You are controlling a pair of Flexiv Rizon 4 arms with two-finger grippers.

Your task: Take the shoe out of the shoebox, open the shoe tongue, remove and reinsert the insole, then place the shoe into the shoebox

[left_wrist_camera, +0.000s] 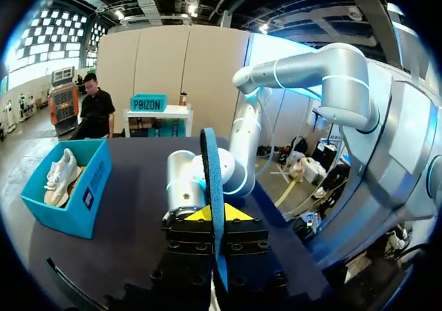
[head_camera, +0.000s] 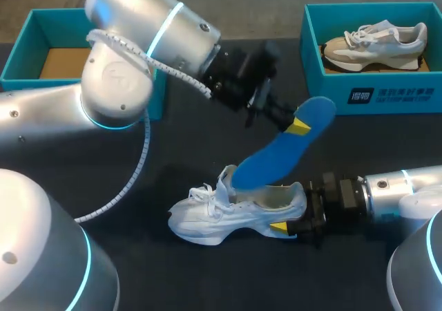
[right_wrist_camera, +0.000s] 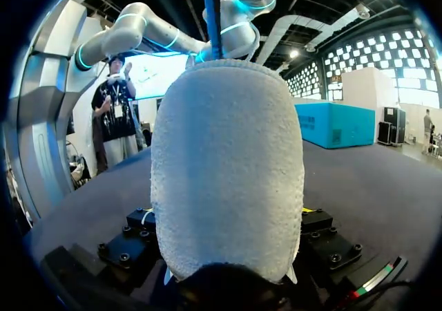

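At your far left the teal shoebox (head_camera: 21,66) sits at the table's (head_camera: 138,186) back edge, well apart from the work; it shows only bare floor where your left arm does not hide it. Your left gripper (head_camera: 295,126) is clamped on the heel end of the blue insole (head_camera: 280,152); the left wrist view has the insole edge-on with a yellow tip pressed to each face.

The insole slopes down from that grip, and its toe end hangs just above the mouth of the white sneaker (head_camera: 221,218). Expect it to be light, thin and floppy, so it will likely bend or buckle if you push it from the far end; a hold nearer the middle, or a shallow feed angle, should steer the toe better (it could be just out or about to go in).

The sneaker lies on the table below the insole, toe towards your left; your right gripper (head_camera: 295,211) is closed on its heel, a finger on either side in the right wrist view. The upper looks soft and the shoe light, so the heel seems the soundest hold.

At far right a second shoebox (head_camera: 312,55) holds a beige sneaker (head_camera: 376,45).
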